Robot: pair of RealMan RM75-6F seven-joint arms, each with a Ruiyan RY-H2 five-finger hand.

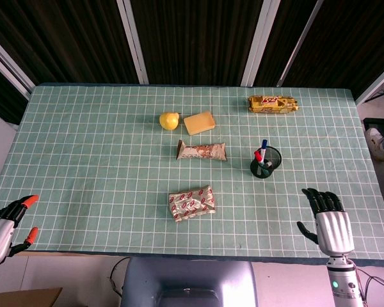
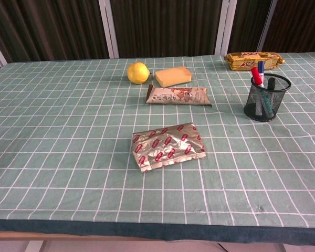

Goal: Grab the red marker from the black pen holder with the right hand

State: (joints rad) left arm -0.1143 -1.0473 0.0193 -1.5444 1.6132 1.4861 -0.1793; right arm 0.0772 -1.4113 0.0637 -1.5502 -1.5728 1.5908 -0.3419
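Note:
A black mesh pen holder (image 1: 266,164) (image 2: 266,100) stands upright right of the table's middle. The red marker (image 1: 258,155) (image 2: 256,76) sticks out of it on the left side, next to a blue marker (image 1: 264,144) (image 2: 261,66) and a dark one. My right hand (image 1: 328,220) is open near the table's front right edge, palm down, well short of the holder. At the front left corner my left hand (image 1: 6,225) hangs open, its fingertips orange. The chest view shows neither hand.
A yellow lemon (image 1: 169,120) and a tan sponge (image 1: 199,122) lie at the back middle. A brown snack wrapper (image 1: 201,151) sits left of the holder, a red-and-silver packet (image 1: 191,203) nearer the front, a yellow snack bag (image 1: 272,103) at the back right.

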